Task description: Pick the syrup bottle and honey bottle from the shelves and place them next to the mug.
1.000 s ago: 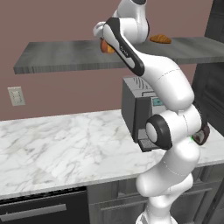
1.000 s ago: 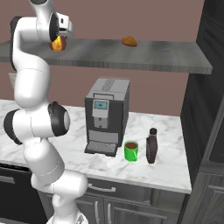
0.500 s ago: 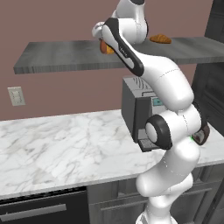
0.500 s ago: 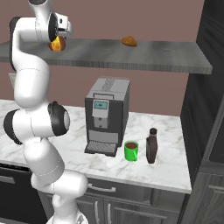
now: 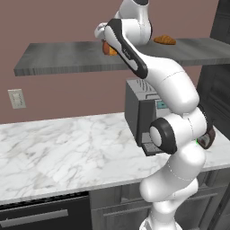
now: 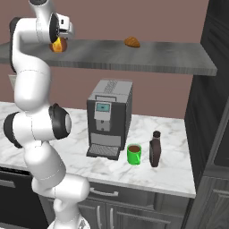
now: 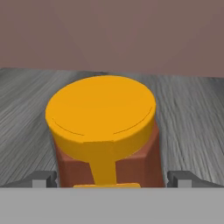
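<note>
The honey bottle (image 7: pixel 101 118), amber with a yellow-orange cap, stands on the grey wood-grain shelves (image 6: pixel 134 58). My gripper (image 7: pixel 111 179) is open and straddles it. A dark fingertip (image 7: pixel 43 178) shows on each side of the bottle, with a small gap to its body. From the base views the hand (image 6: pixel 60 36) is up at the shelf, partly covering the honey bottle (image 6: pixel 57 45) (image 5: pixel 109 48). Down on the marble counter, the dark brown syrup bottle (image 6: pixel 154 150) stands upright just right of the green mug (image 6: pixel 133 154).
A croissant-like pastry (image 6: pixel 132 42) (image 5: pixel 165 40) lies further right on the shelf. A grey coffee machine (image 6: pixel 108 118) stands on the counter left of the mug. A tall dark cabinet (image 6: pixel 214 112) borders the counter on the right. A wall outlet (image 5: pixel 16 98) sits at the left.
</note>
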Available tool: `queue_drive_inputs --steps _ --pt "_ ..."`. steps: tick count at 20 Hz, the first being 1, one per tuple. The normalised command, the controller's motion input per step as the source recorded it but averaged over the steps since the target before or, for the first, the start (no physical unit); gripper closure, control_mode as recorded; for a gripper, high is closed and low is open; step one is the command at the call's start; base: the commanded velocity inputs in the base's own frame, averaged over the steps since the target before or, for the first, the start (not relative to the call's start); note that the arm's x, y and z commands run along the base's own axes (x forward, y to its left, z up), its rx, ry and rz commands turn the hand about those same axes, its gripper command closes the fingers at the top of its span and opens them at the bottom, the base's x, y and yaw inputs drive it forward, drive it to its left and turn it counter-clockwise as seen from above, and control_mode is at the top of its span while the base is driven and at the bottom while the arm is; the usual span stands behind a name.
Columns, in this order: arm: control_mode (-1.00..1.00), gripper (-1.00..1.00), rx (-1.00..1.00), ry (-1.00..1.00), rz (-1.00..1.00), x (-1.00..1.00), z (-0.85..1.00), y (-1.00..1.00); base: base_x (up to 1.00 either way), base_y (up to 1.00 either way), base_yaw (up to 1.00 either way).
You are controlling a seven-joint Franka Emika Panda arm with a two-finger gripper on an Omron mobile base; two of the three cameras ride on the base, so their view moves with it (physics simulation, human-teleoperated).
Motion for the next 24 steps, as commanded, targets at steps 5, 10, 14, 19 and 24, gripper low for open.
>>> queue_drive_inputs --steps 5,10,14,19,24 --pt "-1.00 1.00 0.00 0.00 0.00 0.00 0.00 0.00 0.00 0.00 0.00" --pt "-1.00 1.00 0.00 0.00 0.00 0.00 0.00 0.00 0.00 0.00 0.00" --pt "-1.00 1.00 0.00 0.00 0.00 0.00 0.00 0.00 0.00 0.00 0.00" --pt "-1.00 1.00 0.01 -0.02 0.00 -0.44 0.00 0.00 0.00 0.00 0.00" --pt "-1.00 1.00 0.06 -0.12 0.00 -1.00 -0.03 -0.02 0.00 0.00 0.00"
